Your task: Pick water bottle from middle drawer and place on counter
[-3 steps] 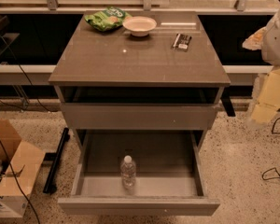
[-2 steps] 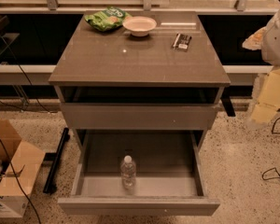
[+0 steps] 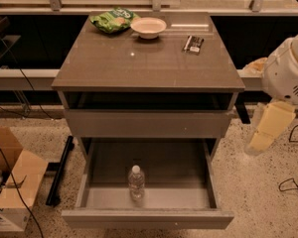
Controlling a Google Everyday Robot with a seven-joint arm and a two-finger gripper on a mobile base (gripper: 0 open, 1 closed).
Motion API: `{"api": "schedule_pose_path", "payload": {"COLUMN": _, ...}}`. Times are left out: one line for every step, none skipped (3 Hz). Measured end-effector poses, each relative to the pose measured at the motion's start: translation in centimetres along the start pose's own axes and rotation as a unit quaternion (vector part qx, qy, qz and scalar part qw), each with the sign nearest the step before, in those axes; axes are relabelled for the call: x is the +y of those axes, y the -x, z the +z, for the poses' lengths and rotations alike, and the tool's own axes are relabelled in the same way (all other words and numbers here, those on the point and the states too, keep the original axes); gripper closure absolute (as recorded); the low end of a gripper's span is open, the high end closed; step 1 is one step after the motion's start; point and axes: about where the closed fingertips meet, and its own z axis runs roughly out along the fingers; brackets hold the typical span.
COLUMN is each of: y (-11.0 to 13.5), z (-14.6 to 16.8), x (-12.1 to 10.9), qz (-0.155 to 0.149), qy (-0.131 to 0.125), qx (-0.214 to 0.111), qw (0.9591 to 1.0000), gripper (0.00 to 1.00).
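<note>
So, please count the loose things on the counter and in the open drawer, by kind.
Snack bag: 1, green, on the counter
Bowl: 1, white, on the counter
Dark flat packet: 1, on the counter
Water bottle: 1, upright in the middle drawer
Total: 4
The gripper hangs off to the right of the middle drawer, touching none.

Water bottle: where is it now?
Camera view: the water bottle stands upright in the open middle drawer, near its front wall. The gripper hangs outside the drawer, toward the picture's right edge.
</note>
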Motion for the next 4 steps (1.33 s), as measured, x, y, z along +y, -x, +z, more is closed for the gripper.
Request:
{"api": "schedule_pose_path", "payload": {"y": 0.3, "z": 3.2, "x": -0.2, "qz": 0.007, "qy": 0.007, "qx": -0.053, "qw": 0.9985, "gripper": 0.0}}
{"api": "schedule_pose_path", "payload": {"y": 0.7, "z": 8.5, "x": -1.3, "qz": 0.06, "qy": 0.066, "qx": -0.154, "qw": 0.9841, "gripper": 0.0}}
{"api": "schedule_pose_path", "payload": {"y": 0.8, "z": 9.2, "x": -1.2, "qz": 0.067, "qy": 0.076, "qx": -0.162, "qw": 0.9816, "gripper": 0.0}}
{"api": "schedule_pose_path", "payload": {"y": 1.3, "z": 11.8, "x": -0.1, "qz": 0.071, "qy": 0.093, "qx": -0.161, "qw": 0.9799, "gripper": 0.0}}
